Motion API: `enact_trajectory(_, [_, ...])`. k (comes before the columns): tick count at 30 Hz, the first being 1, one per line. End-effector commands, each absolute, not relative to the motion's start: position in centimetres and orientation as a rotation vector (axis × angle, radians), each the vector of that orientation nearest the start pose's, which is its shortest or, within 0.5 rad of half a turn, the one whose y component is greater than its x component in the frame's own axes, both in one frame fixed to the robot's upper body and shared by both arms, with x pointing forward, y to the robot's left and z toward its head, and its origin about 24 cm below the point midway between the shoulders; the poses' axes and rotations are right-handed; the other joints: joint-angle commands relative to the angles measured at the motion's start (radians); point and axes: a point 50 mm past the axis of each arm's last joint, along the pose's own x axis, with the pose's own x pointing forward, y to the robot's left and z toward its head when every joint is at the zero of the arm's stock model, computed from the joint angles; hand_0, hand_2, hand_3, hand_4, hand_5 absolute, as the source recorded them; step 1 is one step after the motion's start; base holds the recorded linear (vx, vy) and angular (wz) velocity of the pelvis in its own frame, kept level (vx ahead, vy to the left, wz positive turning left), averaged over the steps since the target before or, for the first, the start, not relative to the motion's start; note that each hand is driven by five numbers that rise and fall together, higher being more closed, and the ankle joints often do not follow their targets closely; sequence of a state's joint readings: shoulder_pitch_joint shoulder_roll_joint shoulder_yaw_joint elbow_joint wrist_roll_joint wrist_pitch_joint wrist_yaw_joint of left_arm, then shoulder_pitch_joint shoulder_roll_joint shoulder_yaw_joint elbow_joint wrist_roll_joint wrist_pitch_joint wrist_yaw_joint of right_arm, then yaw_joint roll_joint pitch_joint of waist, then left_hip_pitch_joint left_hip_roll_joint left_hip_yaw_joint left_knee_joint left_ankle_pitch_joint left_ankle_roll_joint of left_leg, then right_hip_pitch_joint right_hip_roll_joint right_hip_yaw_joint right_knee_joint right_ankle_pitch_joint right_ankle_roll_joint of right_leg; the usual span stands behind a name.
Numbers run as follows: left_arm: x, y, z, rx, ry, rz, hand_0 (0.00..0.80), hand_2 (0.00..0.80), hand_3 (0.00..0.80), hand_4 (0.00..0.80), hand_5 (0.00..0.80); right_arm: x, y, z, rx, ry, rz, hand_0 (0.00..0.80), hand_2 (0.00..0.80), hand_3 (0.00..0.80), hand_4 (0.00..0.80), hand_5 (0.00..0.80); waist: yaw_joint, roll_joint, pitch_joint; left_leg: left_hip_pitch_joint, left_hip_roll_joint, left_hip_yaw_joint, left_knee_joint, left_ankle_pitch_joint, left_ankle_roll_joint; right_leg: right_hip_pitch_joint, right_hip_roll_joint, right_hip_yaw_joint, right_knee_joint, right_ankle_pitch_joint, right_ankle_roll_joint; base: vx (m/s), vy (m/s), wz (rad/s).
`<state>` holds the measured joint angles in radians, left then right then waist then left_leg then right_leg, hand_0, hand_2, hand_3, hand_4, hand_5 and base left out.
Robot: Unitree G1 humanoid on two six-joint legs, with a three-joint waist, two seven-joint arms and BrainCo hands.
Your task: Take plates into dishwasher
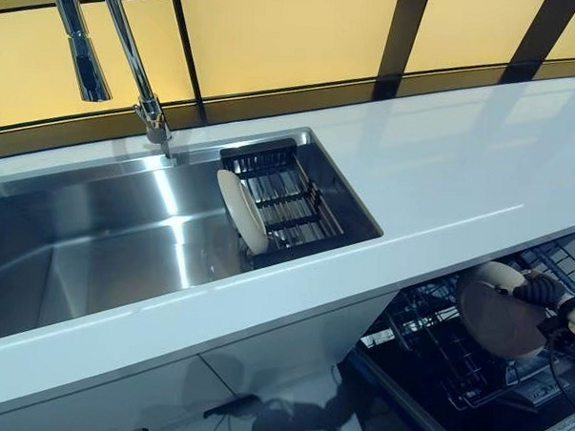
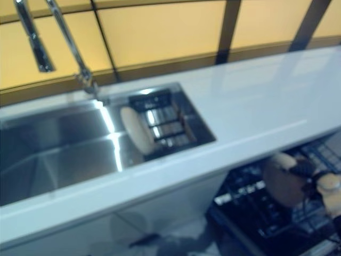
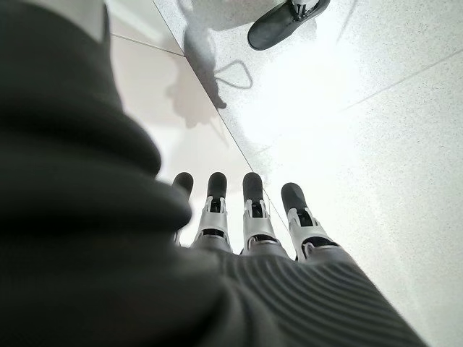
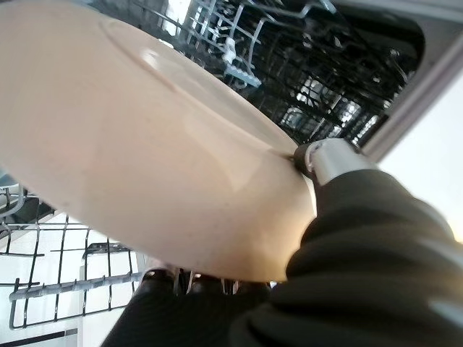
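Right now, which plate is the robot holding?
The plate down over the dishwasher rack, gripped by the right hand. The other plate stands on edge in the dark sink rack, with no hand near it.

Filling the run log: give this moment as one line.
right hand: holding plate over dishwasher rack | left hand: idle, fingers straight | second plate: upright in sink rack
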<state>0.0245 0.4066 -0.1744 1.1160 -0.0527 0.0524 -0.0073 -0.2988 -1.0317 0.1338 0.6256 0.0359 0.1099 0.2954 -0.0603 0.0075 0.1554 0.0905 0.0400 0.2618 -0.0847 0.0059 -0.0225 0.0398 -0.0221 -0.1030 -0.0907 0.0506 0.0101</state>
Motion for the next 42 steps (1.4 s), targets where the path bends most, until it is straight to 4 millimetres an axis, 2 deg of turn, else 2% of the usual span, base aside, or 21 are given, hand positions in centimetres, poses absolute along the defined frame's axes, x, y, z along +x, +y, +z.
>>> enact_trajectory(1, [11.2, 29.5, -13.4, 0.441, 1.162, 0.114, 0.000, 0.000, 0.000, 0.000, 0.000, 28.7, -39.2, 12.6, -0.969, 0.494, -0.089, 0.800, 0.800, 0.800, 0.800, 0.800, 0.027, -0.035, -0.005, 0.042, 0.001, -0.011, -0.003, -0.111, 0.030, 0.014, -0.033, -0.041, 0.003, -0.059, 0.076, 0.000, 0.000, 0.00])
enact_trajectory(11, [11.5, 29.5, -13.3, 0.439, 1.156, 0.113, 0.000, 0.000, 0.000, 0.000, 0.000, 27.4, -39.8, 9.4, -0.981, 0.637, -0.059, 0.800, 0.800, 0.800, 0.800, 0.800, 0.030, -0.034, -0.002, 0.046, 0.002, -0.014, -0.003, -0.110, 0.030, 0.018, -0.032, -0.039, 0.003, -0.060, 0.075, 0.000, 0.000, 0.00])
enact_trajectory(19, [11.8, 29.3, -13.3, 0.443, 1.149, 0.107, 0.000, 0.000, 0.000, 0.000, 0.000, 25.9, -40.3, 6.3, -0.891, 0.737, -0.091, 0.800, 0.800, 0.800, 0.800, 0.800, 0.037, -0.024, 0.002, 0.048, 0.001, -0.020, -0.003, -0.110, 0.030, 0.020, -0.035, -0.043, 0.003, -0.060, 0.075, -0.006, -0.006, 0.03])
enact_trajectory(25, [12.0, 29.4, -13.1, 0.449, 1.147, 0.102, 0.000, 0.000, 0.000, 0.000, 0.000, 25.0, -40.5, 4.8, -0.856, 0.779, -0.106, 0.800, 0.800, 0.800, 0.800, 0.800, 0.041, -0.016, 0.006, 0.048, 0.000, -0.025, -0.003, -0.108, 0.031, 0.021, -0.037, -0.046, 0.003, -0.059, 0.075, 0.000, 0.000, 0.00])
enact_trajectory(36, [12.6, 29.1, -13.0, 0.442, 1.128, 0.085, 0.000, 0.000, 0.000, 0.000, 0.000, 24.6, -40.6, 3.9, -0.847, 0.822, -0.129, 0.800, 0.800, 0.800, 0.800, 0.800, 0.046, -0.001, 0.015, 0.044, -0.003, -0.034, -0.003, -0.105, 0.031, 0.018, -0.040, -0.046, 0.003, -0.059, 0.072, 0.000, 0.000, 0.00])
enact_trajectory(42, [12.4, 29.3, -13.0, 0.446, 1.131, 0.088, 0.000, 0.000, 0.000, 0.000, 0.000, 24.0, -41.3, 4.1, -0.853, 0.846, -0.150, 0.800, 0.800, 0.800, 0.800, 0.800, 0.044, -0.007, 0.011, 0.044, -0.003, -0.034, -0.003, -0.105, 0.030, 0.018, -0.039, -0.044, 0.003, -0.058, 0.072, 0.000, 0.000, 0.00])
